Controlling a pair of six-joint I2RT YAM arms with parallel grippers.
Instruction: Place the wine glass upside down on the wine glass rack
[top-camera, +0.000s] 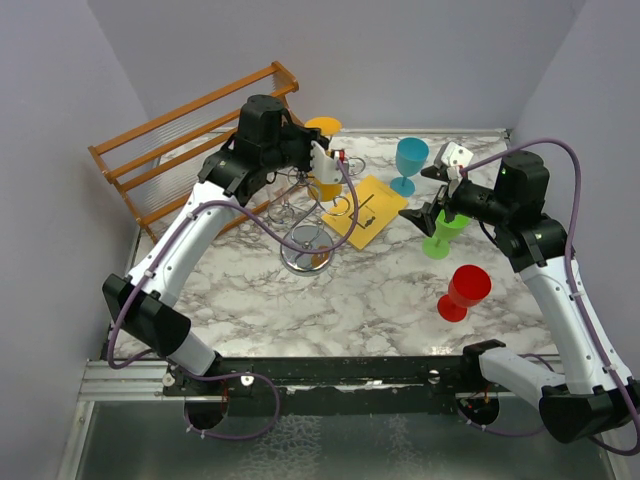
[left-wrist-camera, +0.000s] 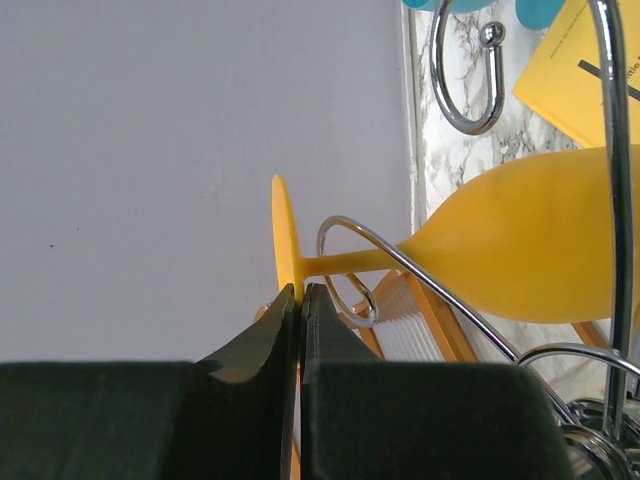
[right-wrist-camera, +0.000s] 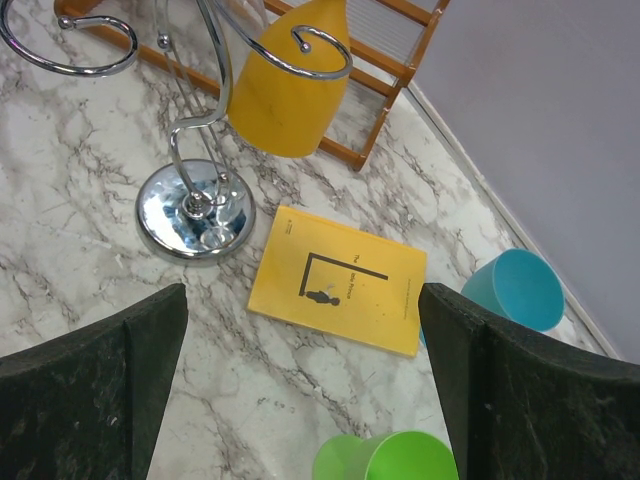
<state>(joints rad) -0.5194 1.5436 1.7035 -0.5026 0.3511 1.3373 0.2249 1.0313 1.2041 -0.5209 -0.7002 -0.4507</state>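
Left claw: clamped on the thin foot of the yellow wine glass, the jaws nearly meeting.
Wine glass: held up among the arms of the wine glass rack, foot uppermost and bowl mouth-down. Its stem passed through a curled chrome loop. Whether it rested on the wire could not be told.
Right claw: jaws wide apart with nothing between them, hovering above the marble surface.
Nearby: a yellow booklet lay beside the rack's round base, and a wooden shelf rack stood behind it.
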